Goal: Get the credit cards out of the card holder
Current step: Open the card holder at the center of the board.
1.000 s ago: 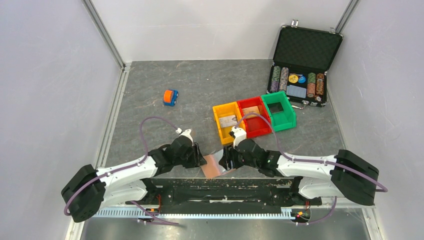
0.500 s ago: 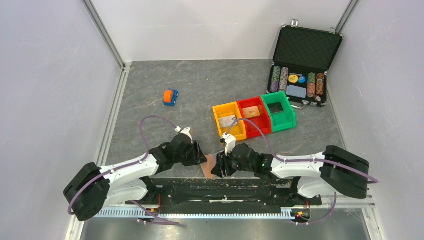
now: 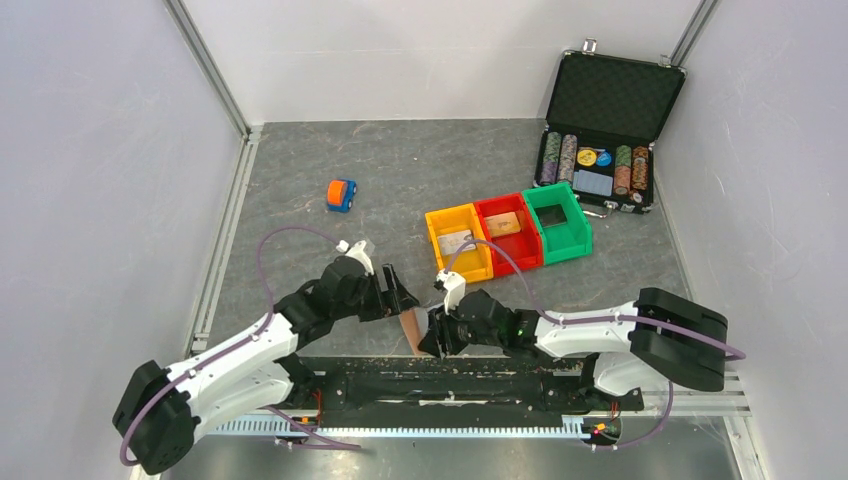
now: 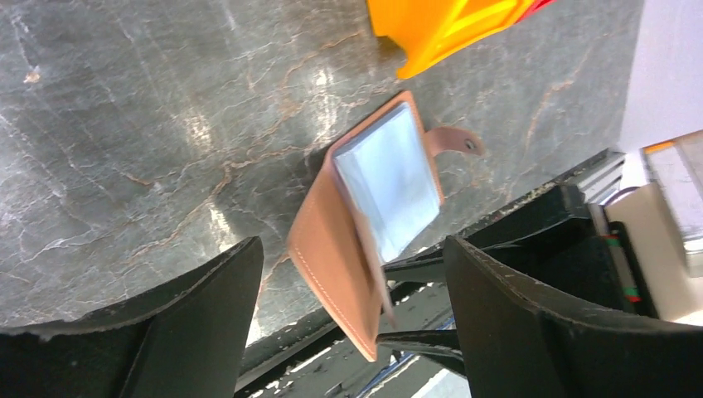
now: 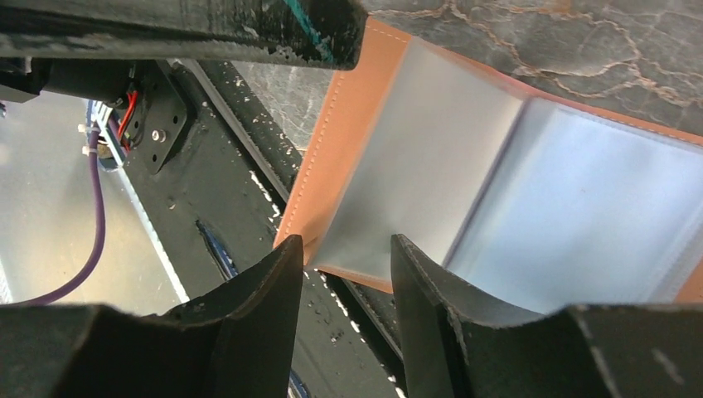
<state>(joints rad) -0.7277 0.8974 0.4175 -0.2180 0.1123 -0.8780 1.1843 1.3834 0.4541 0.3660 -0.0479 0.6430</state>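
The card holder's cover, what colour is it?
The card holder is reddish-brown with pale stitching; clearest in the left wrist view.

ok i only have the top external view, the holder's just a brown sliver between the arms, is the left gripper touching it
observer: no, in the left wrist view the left gripper is wide open, and the card holder stands tilted between the jaws, touching neither
operator: who's got it then
observer: neither gripper, the right one's fingers are apart at its near edge
operator: anything in the pockets
observer: nothing visible, the clear pockets that show look pale and empty
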